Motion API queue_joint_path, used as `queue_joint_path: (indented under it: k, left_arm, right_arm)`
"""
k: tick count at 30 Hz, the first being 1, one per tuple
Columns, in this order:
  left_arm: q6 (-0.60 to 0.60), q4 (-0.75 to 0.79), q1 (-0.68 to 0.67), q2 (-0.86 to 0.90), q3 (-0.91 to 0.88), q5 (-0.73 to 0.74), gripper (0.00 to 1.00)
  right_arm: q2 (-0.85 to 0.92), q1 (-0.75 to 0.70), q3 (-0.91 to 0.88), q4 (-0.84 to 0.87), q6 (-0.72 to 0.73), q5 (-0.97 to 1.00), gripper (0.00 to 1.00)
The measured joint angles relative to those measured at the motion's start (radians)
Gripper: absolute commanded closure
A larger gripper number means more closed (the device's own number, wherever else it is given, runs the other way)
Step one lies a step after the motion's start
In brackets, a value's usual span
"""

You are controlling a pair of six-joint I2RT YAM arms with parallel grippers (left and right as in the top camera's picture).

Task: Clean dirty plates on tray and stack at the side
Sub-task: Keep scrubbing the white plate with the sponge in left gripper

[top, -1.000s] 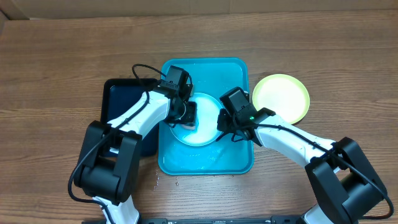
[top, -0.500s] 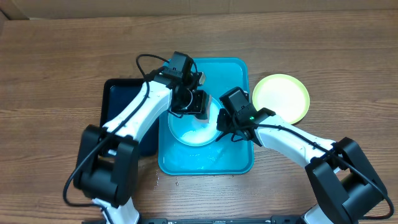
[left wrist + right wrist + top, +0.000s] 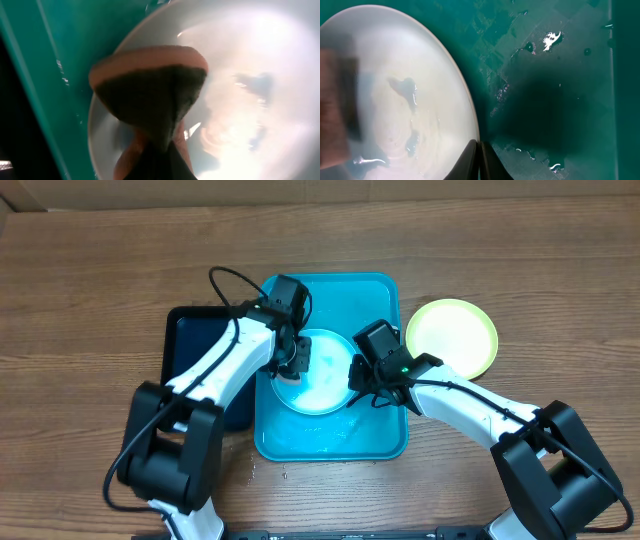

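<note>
A light cyan plate lies wet in the bright blue tray. My left gripper is shut on an orange sponge with a dark scrub face, pressed onto the plate's left side. My right gripper is shut on the plate's right rim, one finger inside and one outside. The plate's whitish, watery centre shows in the right wrist view, where the sponge is a blur at the left edge. A yellow-green plate rests on the table to the right of the tray.
A narrow black tray lies against the blue tray's left side, under my left arm. Water drops glisten on the blue tray floor. Brown wooden table surrounds everything, with a cardboard edge along the far side.
My left gripper has swept the sponge from the plate's upper right back to its left side. The right gripper and the plate have stayed put.
</note>
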Motion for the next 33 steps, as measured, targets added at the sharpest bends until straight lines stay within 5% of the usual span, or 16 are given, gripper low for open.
queue_joint_path:
  k: [7, 13, 18, 26, 33]
  left_arm:
    - [0.0, 0.048, 0.01, 0.071, -0.024, 0.094, 0.96]
    - [0.029, 0.104, 0.013, 0.103, -0.021, 0.421, 0.96]
    - [0.054, -0.039, 0.033, 0.122, 0.08, 0.573, 0.96]
    - [0.058, -0.204, 0.074, 0.05, 0.239, 0.419, 0.96]
    - [0.058, -0.162, 0.022, 0.039, 0.187, 0.147, 0.96]
  right_arm:
    - [0.0, 0.0, 0.0, -0.001, 0.0, 0.005, 0.96]
    - [0.0, -0.001, 0.0, -0.002, 0.0, 0.008, 0.96]
    - [0.0, 0.0, 0.0, 0.001, 0.0, 0.003, 0.96]
    - [0.0, 0.0, 0.0, 0.002, 0.0, 0.0, 0.96]
    - [0.0, 0.0, 0.0, 0.002, 0.0, 0.0, 0.96]
